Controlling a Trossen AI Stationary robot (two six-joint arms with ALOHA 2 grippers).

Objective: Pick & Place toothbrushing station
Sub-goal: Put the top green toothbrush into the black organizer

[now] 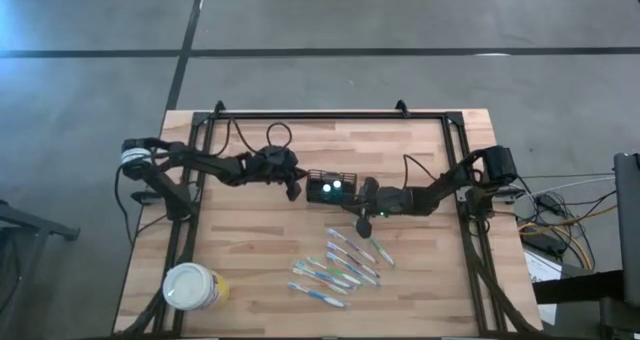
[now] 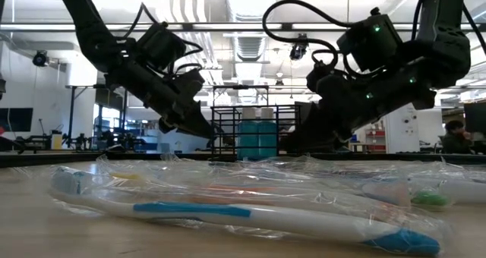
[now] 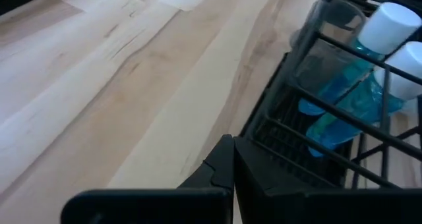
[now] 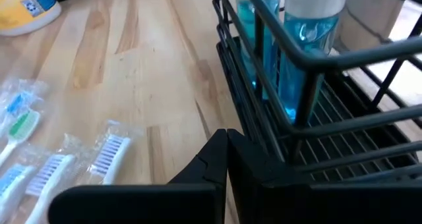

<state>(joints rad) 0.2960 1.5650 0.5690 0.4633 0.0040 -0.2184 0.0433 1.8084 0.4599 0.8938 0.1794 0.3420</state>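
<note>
The toothbrushing station [image 1: 332,187] is a small black wire basket standing on its base at the table's middle. It holds two blue bottles [image 3: 349,85] with white caps. My left gripper [image 1: 296,192] is shut, its tips held off the table at the basket's left end [image 3: 232,151]. My right gripper [image 1: 362,202] is shut too, slanting down, its tips low at the basket's near right corner [image 4: 226,145]. In the low view the basket [image 2: 250,133] stands between the two grippers. My left gripper has its shut fingertips [image 3: 224,159] right beside the basket's left end; I cannot tell whether they touch it. My right gripper has its shut fingertips [image 4: 217,155] right beside the basket's bottom rim [image 4: 245,141]; whether they touch, I cannot tell.
Several wrapped toothbrushes [image 1: 340,265] lie on the wood between the basket and the table's near edge. A round yellowish tub with a white lid [image 1: 190,287] stands at the near left corner. Black frame rails [image 1: 330,115] run along the far and side edges.
</note>
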